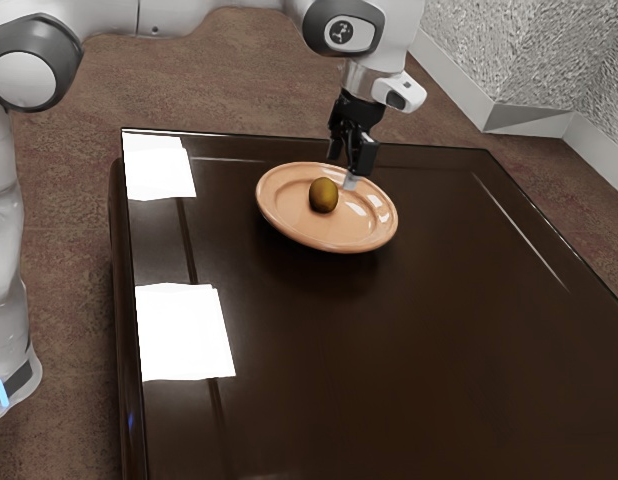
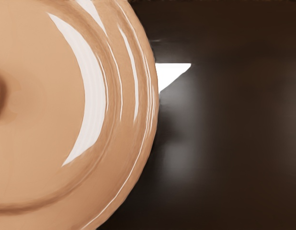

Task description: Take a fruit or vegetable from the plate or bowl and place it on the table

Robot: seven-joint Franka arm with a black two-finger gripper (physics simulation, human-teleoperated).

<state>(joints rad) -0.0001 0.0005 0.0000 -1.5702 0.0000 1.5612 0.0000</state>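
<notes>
Fruit (image 1: 323,195), brown and egg-shaped, on a pale orange plate (image 1: 278,208), with an open gripper (image 1: 348,168) above, off to one side.
Lies near the plate's middle, probably kept from rolling away by the raised rim (image 2: 143,120). Nearby, fingers (image 1: 363,157) parted with nothing between, presumably to fit around both sides of the fruit. Calls next for a sideways shift to centre over it, then a descent; from the present offset, could press on the rim instead. For setting down, dark glossy table (image 1: 389,350) around the plate; best released low, to guard against rolling.
</notes>
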